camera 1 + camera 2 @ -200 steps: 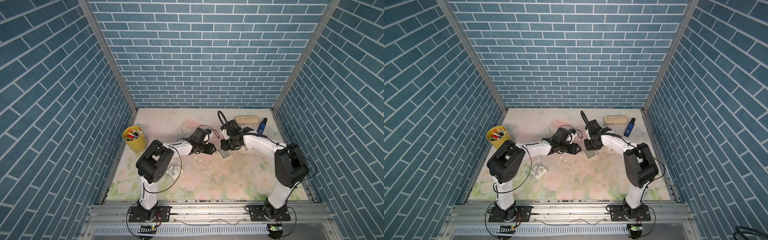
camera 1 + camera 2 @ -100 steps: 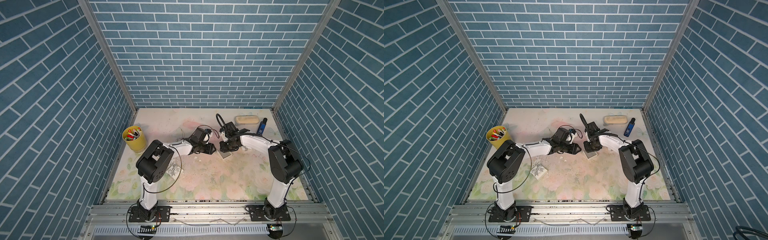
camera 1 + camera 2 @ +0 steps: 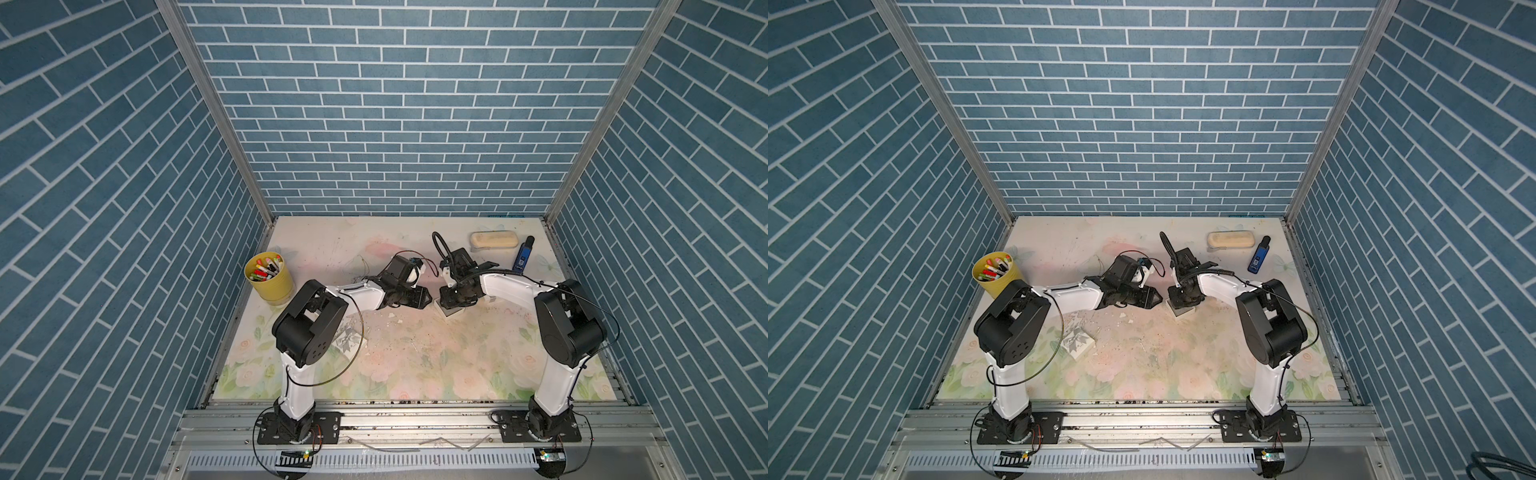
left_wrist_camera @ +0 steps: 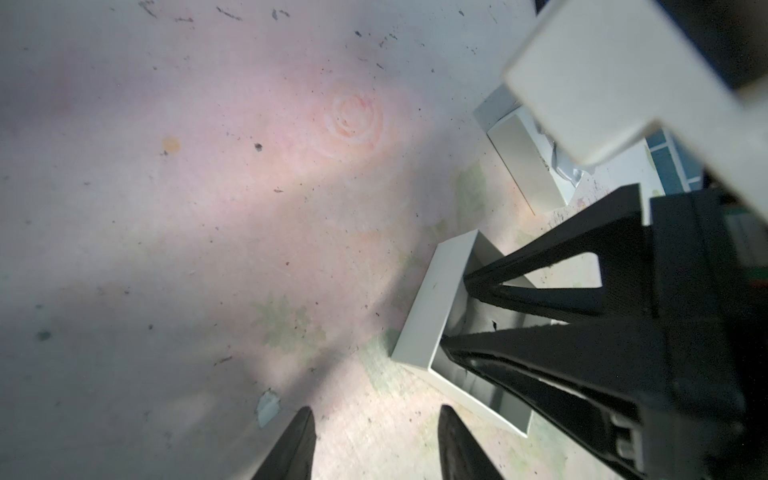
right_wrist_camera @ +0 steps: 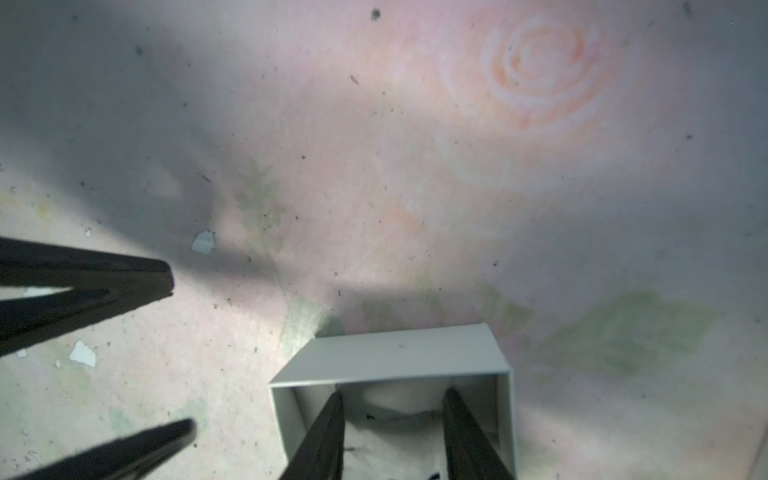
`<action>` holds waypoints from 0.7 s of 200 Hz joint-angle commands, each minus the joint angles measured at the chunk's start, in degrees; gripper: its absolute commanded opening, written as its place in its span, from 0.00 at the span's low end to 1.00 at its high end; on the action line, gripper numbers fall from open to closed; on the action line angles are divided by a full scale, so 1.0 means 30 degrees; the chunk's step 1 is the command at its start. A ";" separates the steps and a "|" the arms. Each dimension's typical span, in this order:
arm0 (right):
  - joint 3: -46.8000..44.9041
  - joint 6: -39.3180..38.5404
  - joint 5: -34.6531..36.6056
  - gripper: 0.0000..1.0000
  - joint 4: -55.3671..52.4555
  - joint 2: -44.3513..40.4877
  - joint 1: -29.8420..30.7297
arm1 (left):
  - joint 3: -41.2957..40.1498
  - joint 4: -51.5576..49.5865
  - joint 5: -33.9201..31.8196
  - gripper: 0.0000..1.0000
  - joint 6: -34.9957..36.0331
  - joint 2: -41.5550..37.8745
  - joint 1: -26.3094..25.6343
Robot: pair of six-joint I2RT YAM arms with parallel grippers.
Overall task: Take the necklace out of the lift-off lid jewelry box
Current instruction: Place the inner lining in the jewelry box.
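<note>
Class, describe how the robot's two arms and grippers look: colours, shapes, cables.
The left arm and right arm match: white link shells and bulky black joint housings. The left gripper and right gripper are black, with long fingers tapering to points, braced by triangular cut-outs. Thin black cables run along each arm.

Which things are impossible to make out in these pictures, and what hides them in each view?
- Necklace: seen in no view; in the right wrist view the right tool and the picture's edge cover much of the box interior.
- Box in both top views: mostly under the right tool, too small.
- Lid: print too small to read in both top views.
</note>
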 commanded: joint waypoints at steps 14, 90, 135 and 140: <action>0.0242 -0.0537 0.0402 0.44 -0.0625 -0.1116 0.0072 | 0.0017 -0.0532 -0.0790 0.51 0.0353 -0.0352 0.0105; 0.0978 -0.1291 0.0006 0.55 -0.2424 -0.4176 -0.3472 | 0.1030 -0.0986 -0.1990 0.59 0.1308 -0.1126 -0.0043; 0.0558 -0.2563 0.0398 0.72 -0.2994 -0.4038 -0.6702 | 0.2619 -0.0850 -0.3256 0.62 0.2395 -0.0541 -0.1799; 0.0521 -0.2714 0.0333 0.73 -0.2968 -0.3960 -0.6884 | 0.2836 -0.0715 -0.3273 0.62 0.2456 -0.0385 -0.1999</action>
